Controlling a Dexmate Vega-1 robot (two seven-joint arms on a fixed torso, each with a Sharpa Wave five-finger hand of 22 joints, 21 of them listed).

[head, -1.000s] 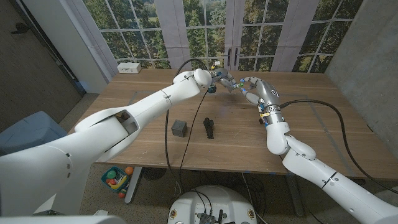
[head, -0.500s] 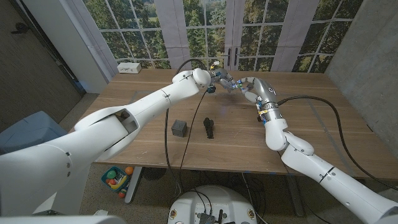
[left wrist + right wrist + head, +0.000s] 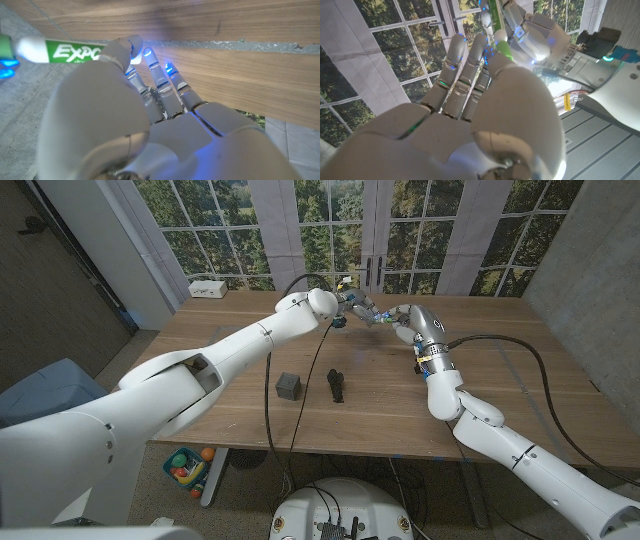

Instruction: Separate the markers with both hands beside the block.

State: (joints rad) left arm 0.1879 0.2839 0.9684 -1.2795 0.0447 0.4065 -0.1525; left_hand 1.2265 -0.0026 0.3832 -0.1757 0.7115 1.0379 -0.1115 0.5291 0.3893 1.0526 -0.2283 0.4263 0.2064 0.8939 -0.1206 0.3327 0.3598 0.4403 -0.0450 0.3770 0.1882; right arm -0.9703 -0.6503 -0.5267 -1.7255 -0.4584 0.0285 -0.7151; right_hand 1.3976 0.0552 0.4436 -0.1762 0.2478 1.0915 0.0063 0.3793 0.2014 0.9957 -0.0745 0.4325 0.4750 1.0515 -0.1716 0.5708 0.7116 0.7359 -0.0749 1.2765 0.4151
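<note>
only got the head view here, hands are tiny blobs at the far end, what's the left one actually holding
Observer: In the left wrist view, the left hand pinches a green marker; it has a green Expo label.
Operator: is the right on it too
Observer: The right wrist view shows the right hand with its fingertips at a green marker, the left hand just beyond.
Operator: over the table?
Observer: Yes, the left wrist view shows the wooden table beyond the fingers.

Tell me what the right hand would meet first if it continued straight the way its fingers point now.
Probably the left hand: the right hand points toward it, both raised above the table with a green Expo marker between them. Depth is unclear.
</note>
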